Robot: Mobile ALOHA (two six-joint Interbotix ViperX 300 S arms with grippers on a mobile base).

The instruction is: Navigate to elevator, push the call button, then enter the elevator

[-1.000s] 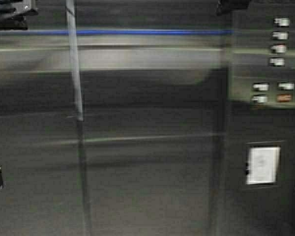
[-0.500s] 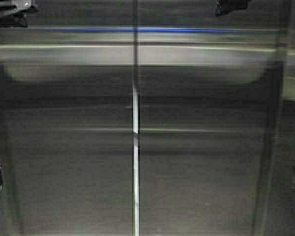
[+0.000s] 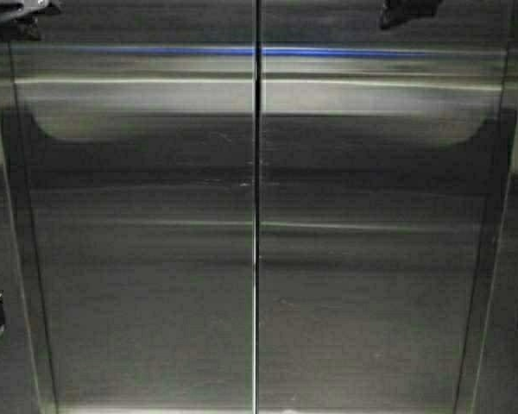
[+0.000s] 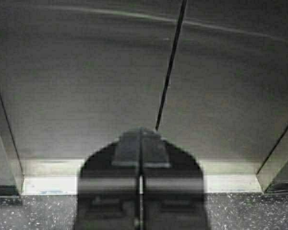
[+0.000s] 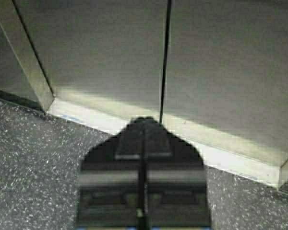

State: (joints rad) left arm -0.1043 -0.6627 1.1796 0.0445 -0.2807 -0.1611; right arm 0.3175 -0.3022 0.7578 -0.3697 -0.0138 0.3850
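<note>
both closed elevator [image 3: 155, 259] doors meet at a dark centre seam [image 3: 256, 216].

Each wrist view shows a black pincer, left pincer [image 4: 140, 143] and right pincer [image 5: 144, 132], built of two flat, tapering halves split by a thin seam, widening to a blocky black base crossed by a paler band.

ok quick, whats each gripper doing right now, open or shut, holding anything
Left gripper: shut, holding nothing, aimed at the elevator doors.
Right gripper: shut, holding nothing, also facing the doors.
</note>
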